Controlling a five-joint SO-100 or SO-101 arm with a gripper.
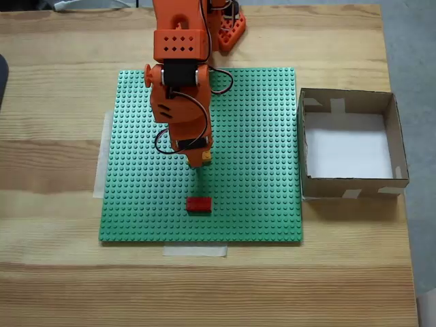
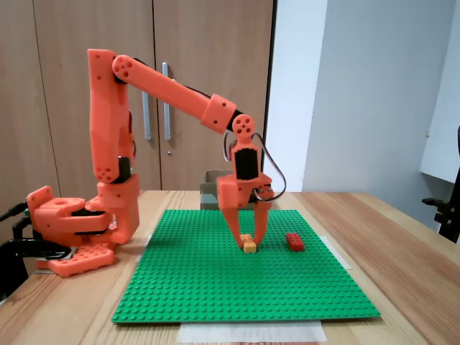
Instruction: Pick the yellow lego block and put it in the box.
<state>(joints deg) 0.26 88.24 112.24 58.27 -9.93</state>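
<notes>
We see the pincer [image 2: 248,243] grasping the yellow lego block [image 2: 249,245] mid-frame on the green baseplate [image 2: 215,287], red brick [image 2: 295,241] right of it, box [image 1: 351,184] at right edge.

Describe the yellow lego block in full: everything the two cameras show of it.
The yellow lego block is a small yellow-orange plastic brick with studs on top, lying flat on the green baseplate near its middle. In a side-on fixed view the gripper straddles it, one finger on each side, the tips low beside it; whether they press it I cannot tell. From above, the arm covers most of it, leaving a small yellow corner. The red brick lies apart from it.
</notes>
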